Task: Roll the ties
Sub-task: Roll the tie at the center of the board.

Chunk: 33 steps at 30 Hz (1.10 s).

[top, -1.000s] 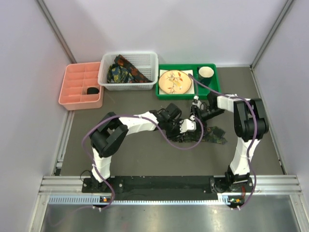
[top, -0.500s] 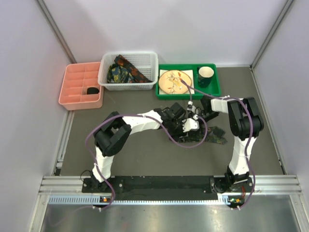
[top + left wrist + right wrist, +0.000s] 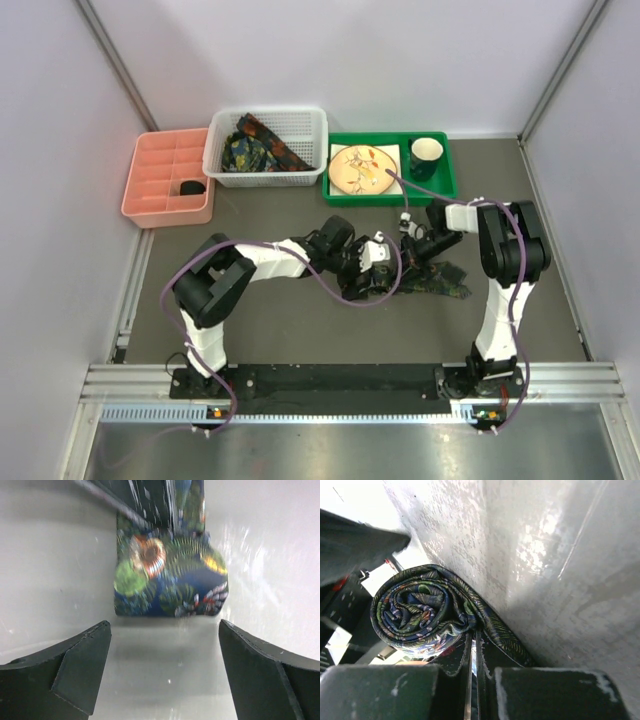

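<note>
While the half-rolled tie (image 3: 167, 575) sits on the desk (image 3: 280, 330), our left pincer (image 3: 165, 625) gapes wide, empty, just short of it; right pincer (image 3: 472, 667) is clamped shut beside the roll, we reckon steadying it.

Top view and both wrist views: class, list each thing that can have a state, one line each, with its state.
tie on the table: partly rolled, tail lying flat
left gripper: open, clear of that tie
right gripper: shut, next to that tie's rolled part
ties in the basket: unrolled, heaped
cup: upright, in the green tray
</note>
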{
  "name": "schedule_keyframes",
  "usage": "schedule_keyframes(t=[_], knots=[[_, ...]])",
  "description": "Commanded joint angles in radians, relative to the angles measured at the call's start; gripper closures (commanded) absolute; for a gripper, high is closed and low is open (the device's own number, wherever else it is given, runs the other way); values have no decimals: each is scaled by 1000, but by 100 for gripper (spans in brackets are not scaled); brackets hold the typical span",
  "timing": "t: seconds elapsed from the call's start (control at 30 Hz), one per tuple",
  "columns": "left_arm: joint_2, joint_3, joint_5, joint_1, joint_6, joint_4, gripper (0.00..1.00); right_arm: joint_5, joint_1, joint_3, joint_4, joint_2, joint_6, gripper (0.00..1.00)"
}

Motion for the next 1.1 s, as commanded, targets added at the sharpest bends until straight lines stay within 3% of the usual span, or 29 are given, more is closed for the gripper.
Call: schedule_keyframes(t=[0.0,0.13,0.23,0.37,0.47,0.5,0.63,0.77,1.07], knots=[[14,15,120,-3,-102,263,8,127,-7,-8,96,30,-12,100],[85,58,156,-6,-131,329,7,130,-5,-10,102,33,-8,100],[129,86,164,-16,-137,335,14,124,-7,-16,105,32,-9,100],[169,146,126,-24,-116,199,52,86,-5,-13,107,24,-17,100],[142,167,63,-27,-41,29,63,35,-5,13,84,10,-24,100],[117,166,40,-29,-21,-35,65,21,-5,34,49,-4,-27,93],[74,149,-125,-33,86,-258,68,-32,-13,74,-42,-77,-79,65],[62,127,-221,-35,130,-335,68,-112,-13,79,-86,-126,-95,41],[143,239,-252,-72,87,-372,61,-140,72,81,-10,-67,-63,43]])
